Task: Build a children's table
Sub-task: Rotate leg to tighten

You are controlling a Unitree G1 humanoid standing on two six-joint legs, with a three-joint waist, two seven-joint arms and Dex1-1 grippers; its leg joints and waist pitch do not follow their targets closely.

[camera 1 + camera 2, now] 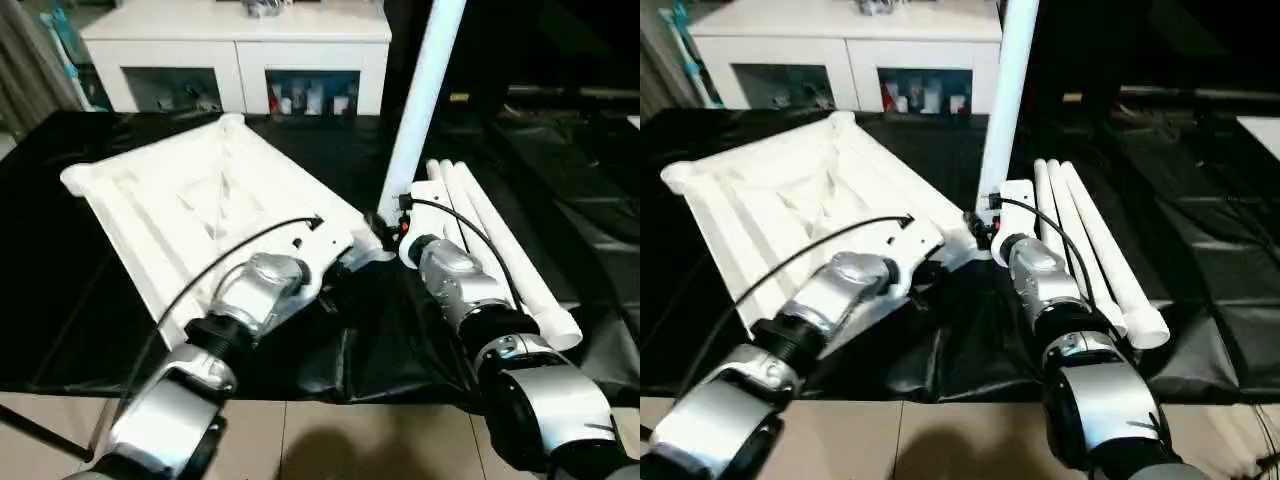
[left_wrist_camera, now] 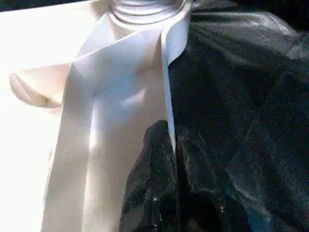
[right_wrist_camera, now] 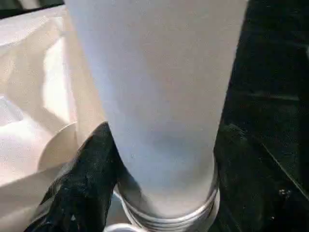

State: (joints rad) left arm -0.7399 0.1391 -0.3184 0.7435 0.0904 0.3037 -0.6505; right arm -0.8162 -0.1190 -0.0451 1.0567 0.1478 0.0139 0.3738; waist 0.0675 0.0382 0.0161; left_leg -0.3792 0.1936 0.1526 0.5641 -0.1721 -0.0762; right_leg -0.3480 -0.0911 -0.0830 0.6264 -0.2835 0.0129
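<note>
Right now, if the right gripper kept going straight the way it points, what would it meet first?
Most likely the upright leg: it stands directly ahead of the right gripper, seated in the tabletop's corner socket. Depth is hard to judge; it may already be touching.

surface: black plastic sheet [image 1: 560, 210] spread over a table, wrinkled | on it, left: white tabletop [image 1: 200, 210] lying underside up | on it, right: three white legs [image 1: 500, 250] lying side by side, touching | front edge: tiled floor [image 1: 330, 440]

You see a white ribbed tabletop [image 1: 200, 210] and white legs [image 1: 500, 245] on a glossy black sheet [image 1: 90, 330]; silver forearms [image 1: 255, 290] beside them.
</note>
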